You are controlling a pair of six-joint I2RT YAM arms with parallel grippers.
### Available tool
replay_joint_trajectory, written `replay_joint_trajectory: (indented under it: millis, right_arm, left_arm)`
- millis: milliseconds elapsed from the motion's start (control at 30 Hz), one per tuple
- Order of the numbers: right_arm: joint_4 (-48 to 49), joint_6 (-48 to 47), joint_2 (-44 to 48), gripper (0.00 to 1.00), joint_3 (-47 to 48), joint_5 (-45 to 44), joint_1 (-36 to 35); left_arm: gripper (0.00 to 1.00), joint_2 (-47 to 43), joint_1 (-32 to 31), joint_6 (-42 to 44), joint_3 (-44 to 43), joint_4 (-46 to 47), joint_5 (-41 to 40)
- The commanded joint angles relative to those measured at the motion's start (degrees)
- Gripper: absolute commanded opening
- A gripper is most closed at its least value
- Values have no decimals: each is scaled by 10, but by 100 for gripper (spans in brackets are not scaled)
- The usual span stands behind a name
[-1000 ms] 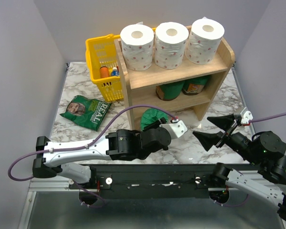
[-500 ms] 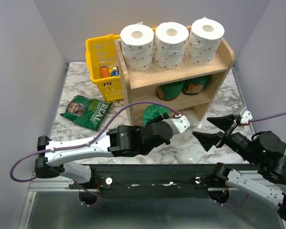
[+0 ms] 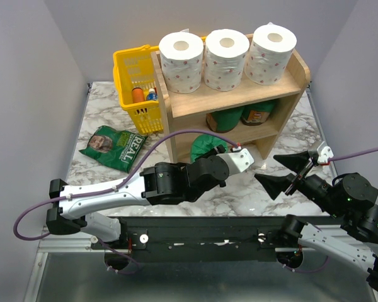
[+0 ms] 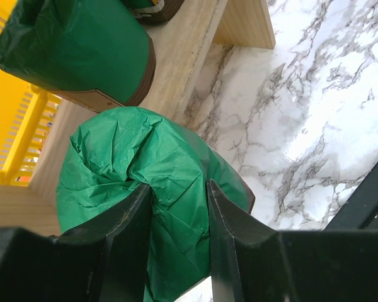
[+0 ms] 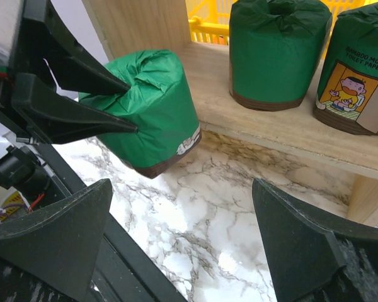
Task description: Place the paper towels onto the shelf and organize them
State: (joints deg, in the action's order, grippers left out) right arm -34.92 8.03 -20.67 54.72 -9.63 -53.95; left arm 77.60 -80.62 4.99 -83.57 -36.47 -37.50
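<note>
Now the left gripper (image 4: pixel 179 189), jaws narrow and pinching the crumpled wrap of the green roll (image 4: pixel 145 157) between them, has advanced. The roll is just short of the shelf (image 3: pixel 239 94), whose lower tier lies ahead of the jaws. The right gripper (image 3: pixel 266 167) stands wide and empty. Placement looks imminent.

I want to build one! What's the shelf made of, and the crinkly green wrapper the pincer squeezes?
The light two-tier shelf looks like unpainted, matte wood: pale grain lines run along its boards. The fat green-wrapped roll in the left pincer seems covered in thin paper, maybe soft plastic: the wrap creases sharply, bunches on top and barely shines.
</note>
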Motion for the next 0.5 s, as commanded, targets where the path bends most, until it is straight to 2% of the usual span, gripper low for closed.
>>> replay_joint_trajectory:
  millis: [0, 200, 467]
  right_arm:
    - [-11, 8, 5, 100, 4, -11, -3]
    - [-11, 7, 6, 100, 3, -10, -4]
    - [-16, 8, 12, 100, 5, -9, -3]
  left_arm:
    - [29, -3, 6, 37, -31, 16, -30]
    - [29, 13, 10, 50, -44, 3, -64]
    - [29, 8, 70, 67, -41, 21, -50]
